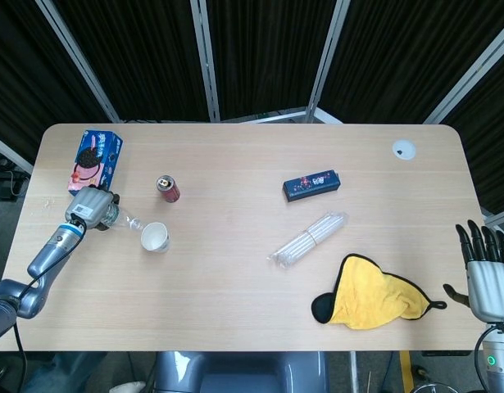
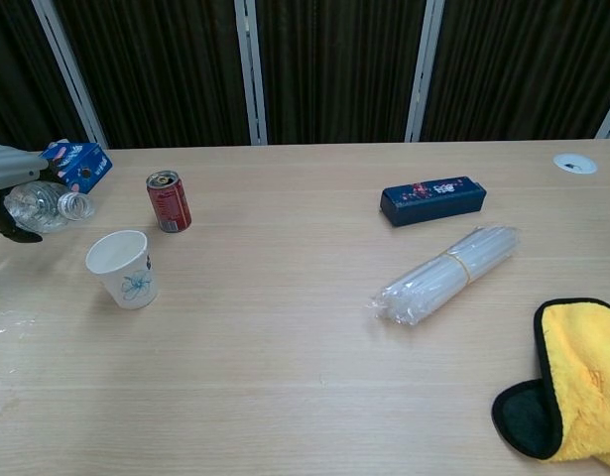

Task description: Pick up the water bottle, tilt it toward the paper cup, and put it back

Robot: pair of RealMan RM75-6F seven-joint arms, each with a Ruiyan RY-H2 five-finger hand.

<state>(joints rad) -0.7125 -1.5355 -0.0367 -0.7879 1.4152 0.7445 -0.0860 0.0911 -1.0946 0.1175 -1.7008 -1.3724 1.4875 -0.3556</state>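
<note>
Clear plastic water bottle (image 1: 120, 218) is gripped by left hand (image 1: 89, 208) at table's 9 o'clock edge, fingers wrapped around its body. Bottle is tipped nearly horizontal, neck end pointing toward 3 o'clock at the paper cup (image 1: 155, 237). In chest view the bottle (image 2: 49, 206) is off the tabletop, its mouth up and left of the cup (image 2: 122, 269), not over the rim. Cup stands upright, white w/ a blue flower print, open top; can't tell if anything's inside.

Right hand (image 1: 486, 274) is beyond table's 4 o'clock corner, off the surface, fingers straight & slightly apart, holding nothing.

Other items on the wooden table (image 1: 252, 164): blue cookie box (image 1: 95, 160) at approx 10 o'clock, just behind left hand; red soda can (image 1: 169, 188) upright, at cup's 1 o'clock, near it, not touching. Dark blue flat box (image 1: 312, 184) right of ctr. Bundle of clear-wrapped straws (image 1: 309, 238) lies diagonally at the box's 6 o'clock. Yellow cloth w/ black trim (image 1: 370, 293) is at approx 5 o'clock, crumpled near the front edge. White round grommet (image 1: 404, 149) at approx 2 o'clock.
</note>
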